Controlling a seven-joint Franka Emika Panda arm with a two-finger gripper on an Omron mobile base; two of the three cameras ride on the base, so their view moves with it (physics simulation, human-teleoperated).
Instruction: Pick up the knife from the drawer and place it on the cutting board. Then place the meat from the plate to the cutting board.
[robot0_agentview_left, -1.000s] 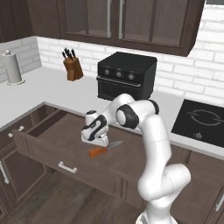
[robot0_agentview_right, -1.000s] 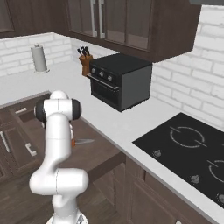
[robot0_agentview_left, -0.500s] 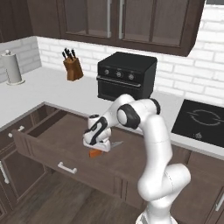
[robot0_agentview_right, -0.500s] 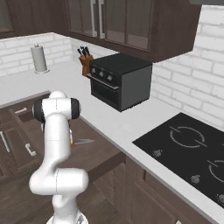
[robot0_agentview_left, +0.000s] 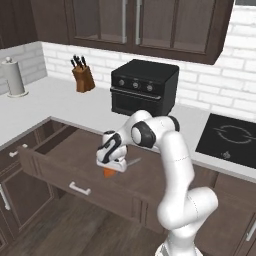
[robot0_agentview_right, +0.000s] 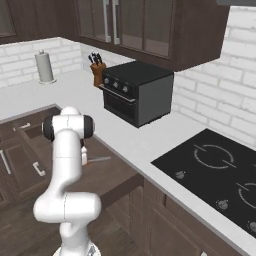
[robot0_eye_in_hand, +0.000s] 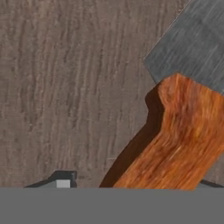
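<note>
The drawer (robot0_agentview_left: 70, 148) stands pulled out under the counter, its silver bar handle (robot0_agentview_left: 80, 189) on the front. On its floor lies the knife (robot0_agentview_left: 109, 172), with an orange handle (robot0_eye_in_hand: 183, 135) and a grey blade (robot0_eye_in_hand: 197, 48). My gripper (robot0_agentview_left: 111, 167) reaches down into the drawer and is open, its fingertips (robot0_eye_in_hand: 63, 178) low on either side of the handle. The blade (robot0_agentview_right: 100, 159) pokes out past my arm in the right base view. The cutting board, the plate and the meat are out of view.
A black toaster oven (robot0_agentview_left: 144, 87) stands on the counter behind the drawer. A knife block (robot0_agentview_left: 80, 77) and a paper towel roll (robot0_agentview_left: 14, 77) are further left, and a black cooktop (robot0_agentview_left: 232, 140) is to the right.
My gripper has come down from above the drawer onto the knife's orange handle. The knife has shifted a little.
</note>
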